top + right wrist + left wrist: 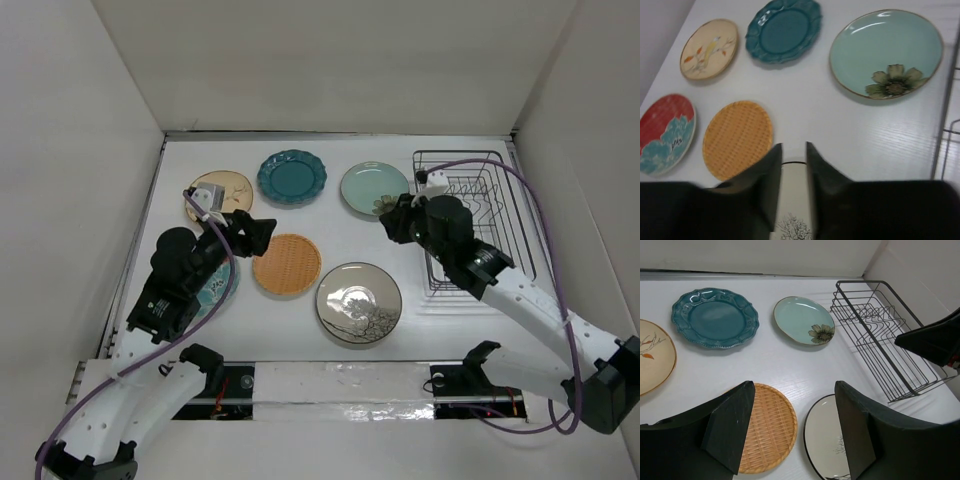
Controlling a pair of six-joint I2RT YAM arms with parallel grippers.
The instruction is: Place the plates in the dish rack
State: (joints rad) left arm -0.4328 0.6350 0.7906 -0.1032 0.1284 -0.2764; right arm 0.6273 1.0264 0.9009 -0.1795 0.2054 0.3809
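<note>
Several plates lie flat on the white table: tan floral [222,190], dark teal scalloped [291,177], pale green [374,188], orange woven-look [287,263], dark-rimmed cream with a tree drawing [359,302], and a red and light-blue one [218,288] partly under my left arm. The black wire dish rack [470,215] stands at the right with no plates in it. My left gripper [255,232] is open and empty above the orange plate [767,425]. My right gripper [390,222] is empty, its jaws a narrow gap apart, above the cream plate [792,200].
White walls close in the table on the left, back and right. My right arm [935,342] reaches over the rack's near end [885,335]. The rack's edge [947,125] shows at the right of the right wrist view.
</note>
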